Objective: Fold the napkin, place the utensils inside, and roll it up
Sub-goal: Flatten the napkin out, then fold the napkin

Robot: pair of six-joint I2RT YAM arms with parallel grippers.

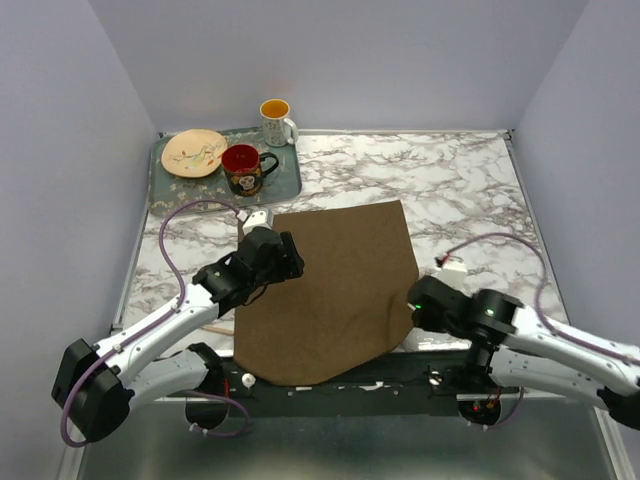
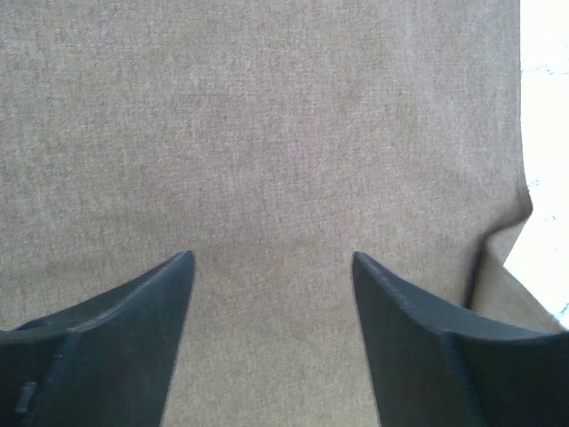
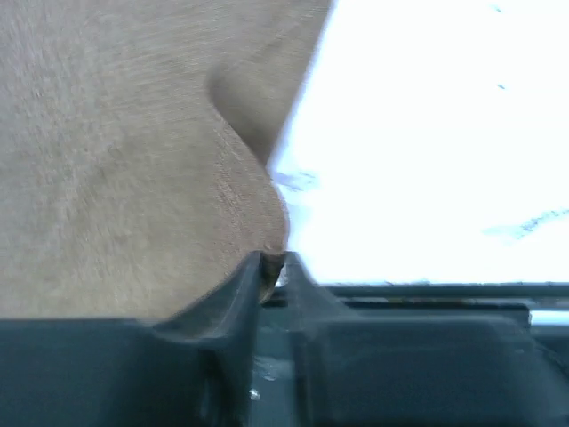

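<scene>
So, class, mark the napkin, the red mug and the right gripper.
napkin (image 1: 330,300), top view, middle of the cloth.
red mug (image 1: 243,180), top view, its patterned side.
right gripper (image 3: 271,260), right wrist view, between its shut fingertips.

Only a pale handle sliver of the spoon (image 1: 220,326) shows at eight o'clock of the napkin (image 1: 335,290); its bowl is hidden.

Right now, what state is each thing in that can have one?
napkin: unfolded, spread on the table, near right corner pinched.
left gripper: open, over the napkin.
right gripper: shut on the napkin's corner.
red mug: upright on the tray.
white mug: upright at the tray's far corner.
plate: flat on the tray.
</scene>
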